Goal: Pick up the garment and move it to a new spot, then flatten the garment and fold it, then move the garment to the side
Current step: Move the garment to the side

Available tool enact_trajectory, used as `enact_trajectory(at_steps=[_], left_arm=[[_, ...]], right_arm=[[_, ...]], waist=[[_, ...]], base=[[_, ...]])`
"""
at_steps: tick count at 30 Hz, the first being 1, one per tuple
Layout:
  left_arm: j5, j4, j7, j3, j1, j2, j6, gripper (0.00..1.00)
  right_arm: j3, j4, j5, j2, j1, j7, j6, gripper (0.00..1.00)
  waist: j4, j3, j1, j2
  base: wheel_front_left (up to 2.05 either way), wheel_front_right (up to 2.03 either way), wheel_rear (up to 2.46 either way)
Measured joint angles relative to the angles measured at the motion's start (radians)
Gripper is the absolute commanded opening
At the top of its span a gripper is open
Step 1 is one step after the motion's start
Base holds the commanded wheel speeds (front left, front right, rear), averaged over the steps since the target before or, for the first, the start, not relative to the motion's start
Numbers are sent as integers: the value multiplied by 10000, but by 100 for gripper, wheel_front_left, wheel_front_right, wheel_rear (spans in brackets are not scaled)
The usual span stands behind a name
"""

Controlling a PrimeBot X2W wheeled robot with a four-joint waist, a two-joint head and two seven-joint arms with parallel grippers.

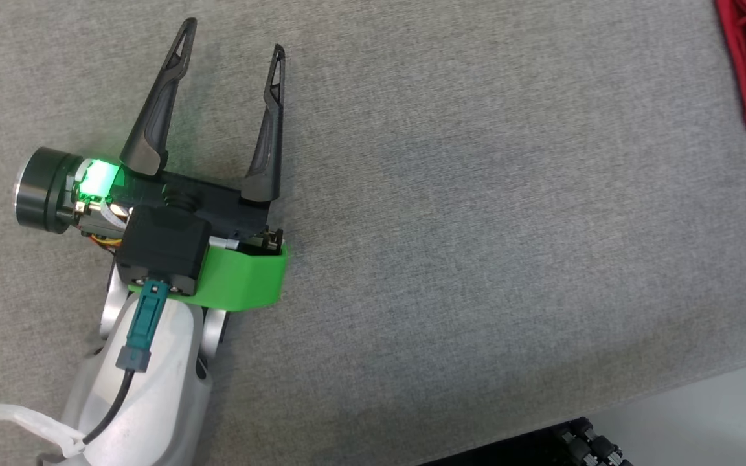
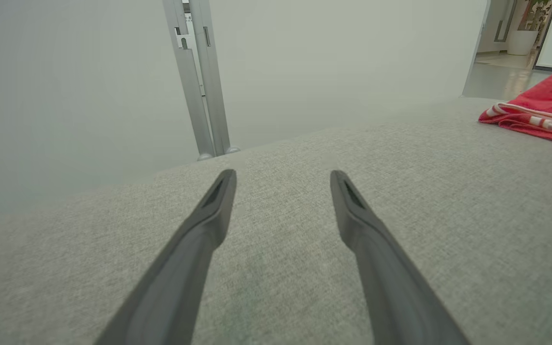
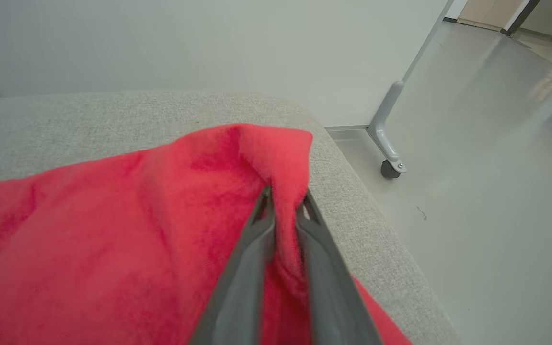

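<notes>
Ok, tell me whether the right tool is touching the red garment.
Touching. The right wrist view shows the right tool pinching a fold of the red garment between its fingers.

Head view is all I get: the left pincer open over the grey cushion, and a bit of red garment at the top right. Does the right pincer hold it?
Observer: Yes, the right pincer is pinched on a raised fold of the garment.
Operator: Is that fold near an edge?
Observer: Yes, it sits close to a rounded corner of the cushion, with floor beyond.
Operator: Does anything stand on that floor?
Observer: A grey frame leg on a small wheel, apart from the cushion.
</notes>
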Motion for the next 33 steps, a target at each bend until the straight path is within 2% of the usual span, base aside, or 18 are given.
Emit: enact_trajectory(at_steps=[4,10,14,20,25,33], left_arm=[[-2,27,-44,-23,-1,10,54,100],[-180,309,-136,-12,301,13,150,100],[-360,522,-190,113,708,79,247,100],[-775,848,-219,382,1611,127,502,100],[-1210,1193,-259,654,2639,115,746,100],[-1852,1682,-349,947,3719,-12,922,100]], right_arm=[[-625,240,-451,-58,3,-2,0,100],[-2021,-176,-1131,169,1259,-10,-2,100],[-3241,-1300,-1676,734,2593,-10,-2,100],[-4591,-3611,-2801,2297,4772,-8,-2,100],[-4692,-5624,-3707,3643,6646,-8,-2,100],[-4038,-7179,-4284,4761,8612,-10,-2,100]], waist=[[223,58,0,0],[269,-365,0,0],[196,-879,-1,-1],[78,-1833,-2,-1],[4,-2911,-2,-1],[121,-4358,-2,0]], base=[[0,0,0],[0,0,0],[0,0,0],[0,0,0],[0,0,0],[0,0,0]])
